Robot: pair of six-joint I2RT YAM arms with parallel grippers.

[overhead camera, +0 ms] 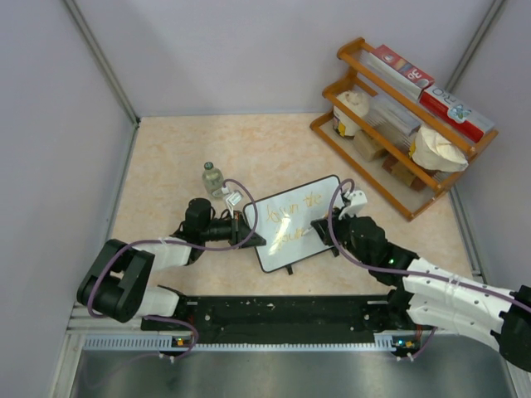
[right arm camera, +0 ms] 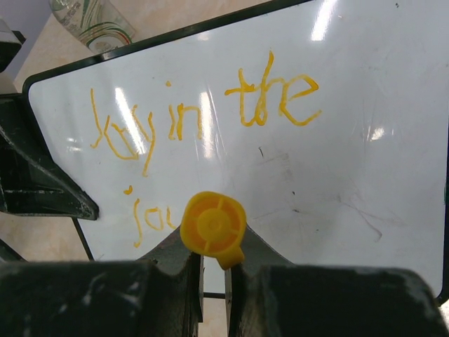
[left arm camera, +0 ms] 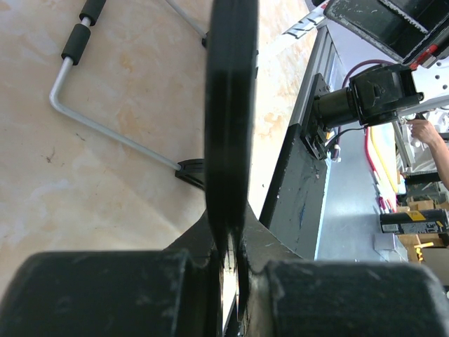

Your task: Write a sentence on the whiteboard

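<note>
The whiteboard (overhead camera: 296, 235) stands tilted on its feet in the middle of the table, black-framed and glossy. The sentence (right arm camera: 203, 119) is in orange script: a first line across the top and the start of a second line (right arm camera: 151, 219) at lower left. My left gripper (overhead camera: 249, 235) is shut on the board's left edge (left arm camera: 228, 105), which runs dark and upright between its fingers (left arm camera: 105, 295). My right gripper (right arm camera: 215, 254) is shut on a yellow marker (right arm camera: 213, 223), seen end-on. The marker's tip is hidden against the board just right of the second line. In the top view, my right gripper (overhead camera: 322, 225) is over the board's right half.
A small glass bottle (overhead camera: 213, 178) stands just behind the board's left corner. A wooden rack (overhead camera: 398, 116) with boxes and bags fills the back right. The board's wire stand (left arm camera: 105, 126) lies on the tabletop behind it. The arms' black base rail (overhead camera: 274, 311) runs along the near edge.
</note>
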